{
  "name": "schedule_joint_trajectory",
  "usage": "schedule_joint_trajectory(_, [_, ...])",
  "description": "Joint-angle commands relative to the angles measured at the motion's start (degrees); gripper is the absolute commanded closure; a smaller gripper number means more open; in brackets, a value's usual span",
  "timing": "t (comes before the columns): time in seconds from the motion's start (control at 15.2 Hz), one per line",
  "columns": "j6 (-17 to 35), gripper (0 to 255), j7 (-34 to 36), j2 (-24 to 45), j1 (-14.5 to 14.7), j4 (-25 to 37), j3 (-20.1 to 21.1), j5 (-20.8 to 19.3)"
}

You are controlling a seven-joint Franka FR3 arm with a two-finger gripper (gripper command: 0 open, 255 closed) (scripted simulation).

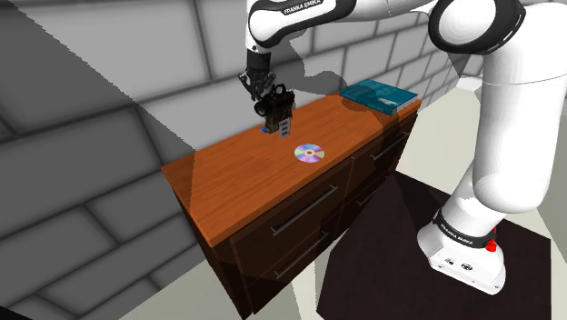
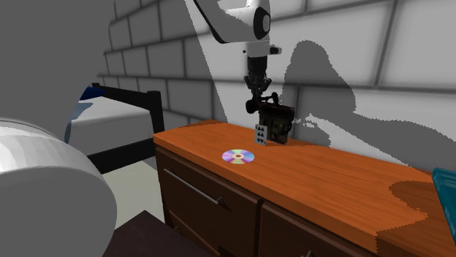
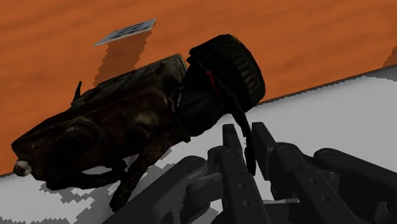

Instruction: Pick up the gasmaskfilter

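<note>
The gas mask filter (image 1: 276,104) (image 2: 277,123) (image 3: 140,114) is a dark olive-black block with a round ribbed cap. It is at the back of the wooden dresser top (image 1: 238,177) (image 2: 332,182), close to the brick wall; I cannot tell whether it touches the wood. My black gripper (image 1: 262,92) (image 2: 258,102) (image 3: 245,139) comes down on it from above. The fingers (image 3: 275,159) stand almost together, shut on a thin strap by the filter's cap. A small grey spotted card (image 1: 284,125) (image 2: 260,133) (image 3: 126,32) sits right beside the filter.
A shiny disc (image 1: 308,153) (image 2: 238,155) lies flat near the front edge of the dresser top. A teal book (image 1: 382,95) (image 2: 446,191) rests at the far end. Drawers with bar handles (image 1: 304,211) face the stand. A dark-framed bed (image 2: 128,109) stands beyond the dresser.
</note>
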Motion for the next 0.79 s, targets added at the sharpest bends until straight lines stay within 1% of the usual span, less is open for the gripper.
schedule_joint_trajectory(0.0, [-1.6, 255, 0.1, -0.3, 0.1, 1.3, 0.0, 0.0])
schedule_joint_trajectory(0.59, [-8.5, 255, 0.1, -0.3, 0.2, 8.3, 0.1, 0.0])
schedule_joint_trajectory(0.73, [-8.7, 255, 0.1, -0.3, 0.2, 8.5, 0.1, 0.0])
